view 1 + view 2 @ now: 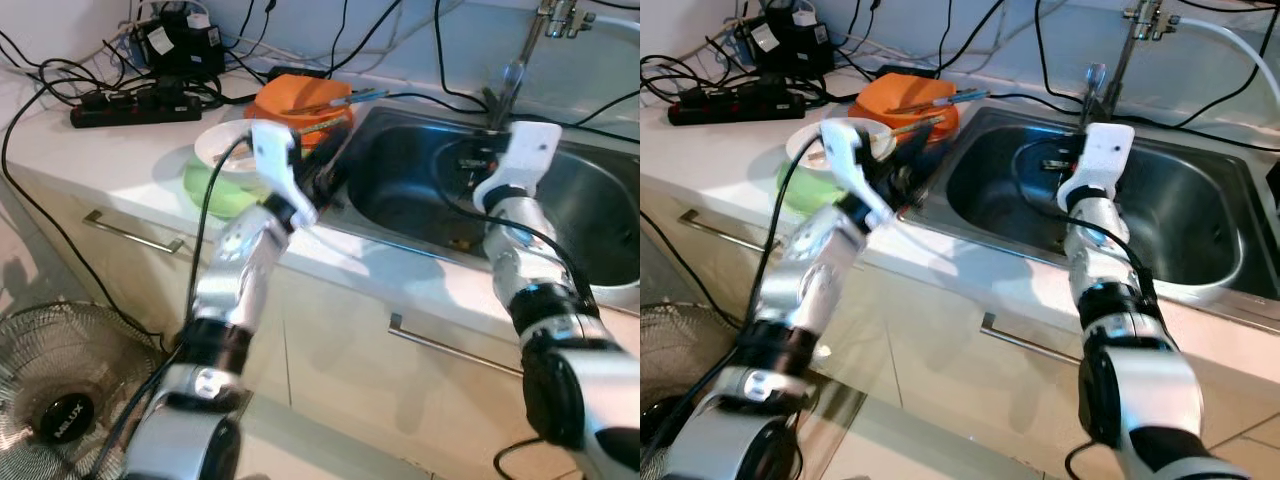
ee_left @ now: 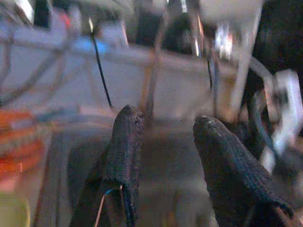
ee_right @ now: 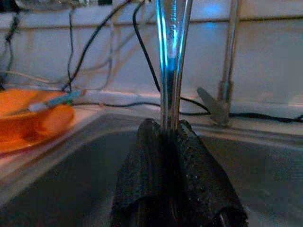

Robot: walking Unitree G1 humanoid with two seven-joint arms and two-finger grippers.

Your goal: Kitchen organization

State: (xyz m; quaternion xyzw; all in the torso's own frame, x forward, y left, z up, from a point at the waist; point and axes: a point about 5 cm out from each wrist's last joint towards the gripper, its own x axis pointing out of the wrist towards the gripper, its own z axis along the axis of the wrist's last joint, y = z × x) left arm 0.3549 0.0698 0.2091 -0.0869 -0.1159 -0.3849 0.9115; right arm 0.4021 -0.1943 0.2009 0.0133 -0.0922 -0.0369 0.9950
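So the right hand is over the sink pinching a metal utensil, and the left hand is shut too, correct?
Not quite. The right hand over the sink does pinch a metal utensil, but the left hand is open and empty, as the left wrist view shows.

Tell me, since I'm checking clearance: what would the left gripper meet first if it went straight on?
Probably the wall behind the stainless steel sink; the open left gripper points across the basin, though blur leaves depth unsure.
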